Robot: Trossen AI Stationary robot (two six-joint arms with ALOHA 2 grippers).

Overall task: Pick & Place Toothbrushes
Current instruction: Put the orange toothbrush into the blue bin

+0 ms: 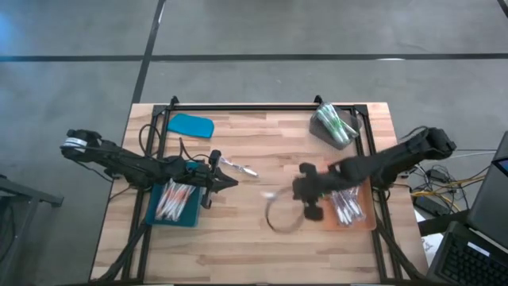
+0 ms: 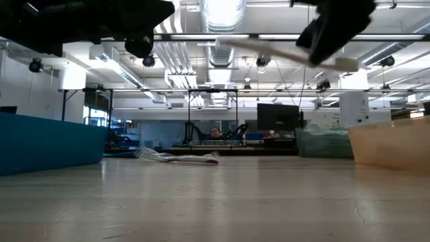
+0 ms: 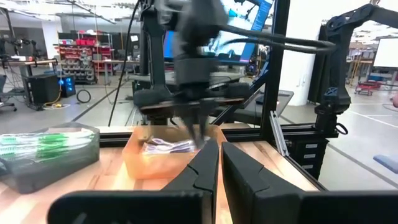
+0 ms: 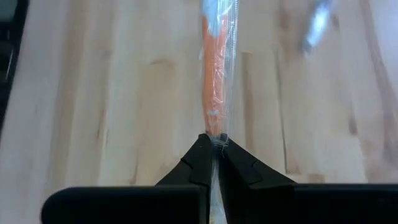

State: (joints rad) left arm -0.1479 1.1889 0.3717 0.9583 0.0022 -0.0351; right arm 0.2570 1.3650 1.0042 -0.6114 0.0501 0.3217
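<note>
I see a wooden table (image 1: 254, 159) on a grey floor, with a black frame around it. My right gripper (image 4: 214, 142) hangs over the middle of the table, its fingers pressed together on one wrapped toothbrush (image 4: 215, 68) with an orange-red part, held above the wood. Just beside that arm, an orange tray (image 1: 349, 208) holds more toothbrushes. My left gripper (image 3: 219, 163) is above the table next to the blue tray (image 1: 175, 205), which also has toothbrushes inside; its fingers are almost together and hold nothing. A grey bin (image 1: 335, 125) with green ones stands at the far right corner. Another wrapped brush (image 1: 238, 167) lies on the wood.
</note>
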